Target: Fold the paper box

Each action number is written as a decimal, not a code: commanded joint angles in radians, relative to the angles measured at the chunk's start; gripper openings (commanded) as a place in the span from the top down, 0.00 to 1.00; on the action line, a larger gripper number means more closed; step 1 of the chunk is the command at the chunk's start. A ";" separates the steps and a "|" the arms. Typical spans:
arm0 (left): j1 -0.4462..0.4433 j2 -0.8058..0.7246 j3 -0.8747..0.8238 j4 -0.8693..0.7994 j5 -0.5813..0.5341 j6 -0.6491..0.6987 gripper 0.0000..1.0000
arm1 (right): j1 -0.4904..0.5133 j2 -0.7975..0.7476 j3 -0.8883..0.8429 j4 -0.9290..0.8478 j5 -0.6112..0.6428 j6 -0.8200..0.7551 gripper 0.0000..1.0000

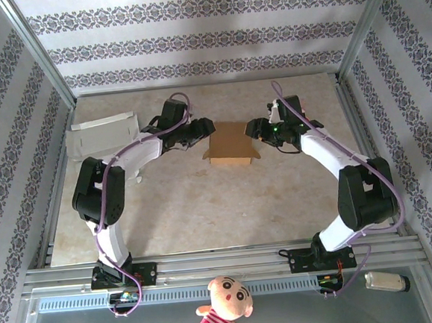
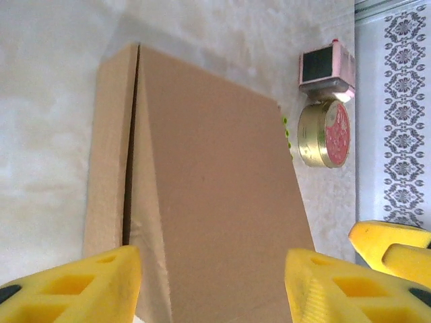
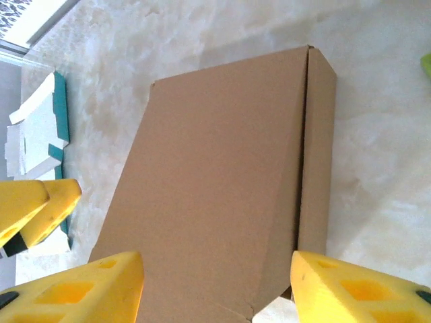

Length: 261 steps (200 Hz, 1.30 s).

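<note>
Paper box (image 1: pixel 229 142): brown cardboard lying low and flat mid-surface (image 1: pixel 205 207), directly between the two arms.
Build: one broad top panel. A narrow side panel (image 2: pixel 108 141) runs along one long edge, with a dark slit between it and the top, so that seam looks unclosed.
Left pincer (image 1: pixel 197 133): at the box's left end. In the wrist view its yellow fingers (image 2: pixel 81 286) stand well apart over the end of the cardboard, with nothing clamped between them. Cannot tell whether they touch the top.
Right pincer (image 1: pixel 254 128): at the opposite end with its fingers (image 3: pixel 357 289) likewise spread wide over the box end and holding nothing.
Weight, judged: very light, so one push from a single side will likely slide it on the smooth marbled surface.
Stiffness, judged: panels are stiff across the flat and bend readily only at the creases. Thin edges will dent or crumple if pinched hard.
Grip surface, judged: matte and not slippery, but there is little to hold on the flat face.
Where to take hold: pinch the free edge of the narrow side panel near a corner with one pincer. The other should press down on the broad panel to hold the box in place.
Nearby: white-and-teal flat carton (image 3: pixel 40 128) well off to the left side, not in the way.
</note>
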 commanded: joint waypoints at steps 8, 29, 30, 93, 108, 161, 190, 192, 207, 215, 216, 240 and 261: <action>0.000 0.052 0.031 -0.044 0.023 0.069 0.41 | 0.029 0.078 0.008 -0.031 0.048 -0.053 0.39; -0.001 0.101 0.017 -0.047 0.035 0.087 0.44 | 0.039 0.127 -0.021 -0.037 0.108 -0.091 0.38; -0.002 0.103 0.015 -0.048 0.034 0.088 0.44 | 0.040 0.129 -0.023 -0.037 0.110 -0.092 0.38; -0.003 0.130 -0.075 -0.064 0.001 0.141 0.57 | 0.034 0.157 -0.044 -0.044 0.125 -0.129 0.44; 0.000 0.097 -0.066 -0.078 -0.031 0.154 0.57 | 0.031 0.130 -0.026 -0.039 0.094 -0.115 0.43; 0.018 0.047 -0.039 -0.011 -0.001 0.115 0.47 | -0.009 0.154 0.023 0.039 0.086 -0.071 0.49; 0.018 0.051 -0.055 0.017 0.011 0.093 0.47 | -0.021 0.217 0.040 0.066 0.026 -0.042 0.57; 0.018 0.051 -0.057 0.018 0.011 0.092 0.47 | -0.022 0.221 0.040 0.067 0.021 -0.042 0.58; 0.019 0.050 -0.068 0.023 0.013 0.088 0.46 | -0.021 0.242 0.032 0.090 -0.002 -0.037 0.65; 0.019 0.052 -0.072 0.024 0.011 0.088 0.46 | -0.022 0.253 0.029 0.088 -0.007 -0.038 0.68; 0.020 0.051 -0.072 0.023 0.011 0.088 0.46 | -0.023 0.255 0.029 0.088 -0.009 -0.038 0.69; 0.024 0.050 -0.080 0.031 0.017 0.083 0.44 | -0.028 0.270 0.003 0.090 0.005 -0.049 0.77; 0.029 0.055 -0.083 0.066 0.050 0.059 0.34 | -0.031 0.267 -0.027 0.101 0.000 -0.059 0.90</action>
